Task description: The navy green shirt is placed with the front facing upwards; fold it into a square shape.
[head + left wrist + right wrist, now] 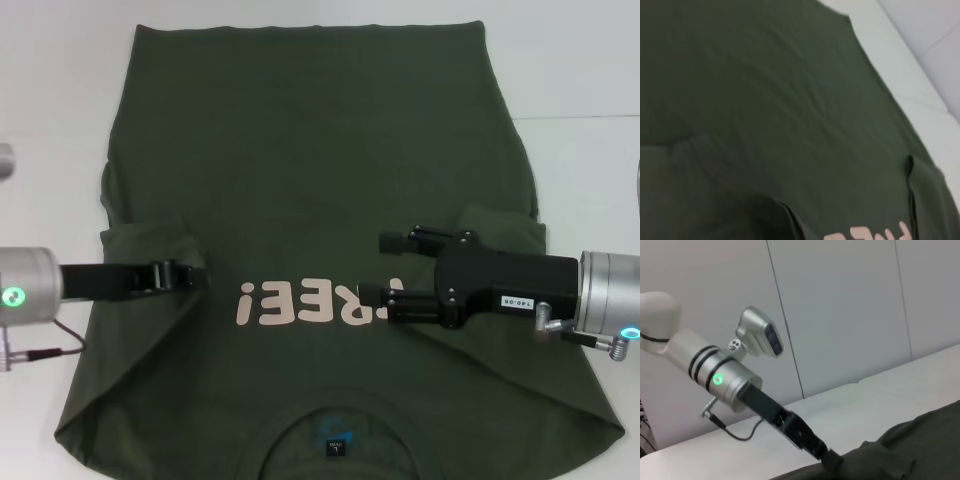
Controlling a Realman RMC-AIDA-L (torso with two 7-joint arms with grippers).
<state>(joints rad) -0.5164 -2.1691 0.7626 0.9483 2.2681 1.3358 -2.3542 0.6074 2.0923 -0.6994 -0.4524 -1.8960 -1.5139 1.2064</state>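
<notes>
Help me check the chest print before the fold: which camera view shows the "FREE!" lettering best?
The head view: the whole pink "FREE!" print reads across the navy green shirt, with only its end by the right gripper partly covered. The left wrist view catches just a few letter tops at its edge; the right wrist view shows none.

The navy green shirt [320, 170] lay spread flat on the white counter [60, 120], front side up, its collar toward the robot and its hem at the far edge. It was a dark olive green, short-sleeved, with a pale pink "FREE!" print [300, 303] across the chest, reading upside down in the head view. A small black neck label [335, 449] sat inside the collar. Both sleeves were folded inward over the body, the left one [150, 250] and the right one [500, 235] lying on the chest. Soft creases ran across the cloth.
</notes>
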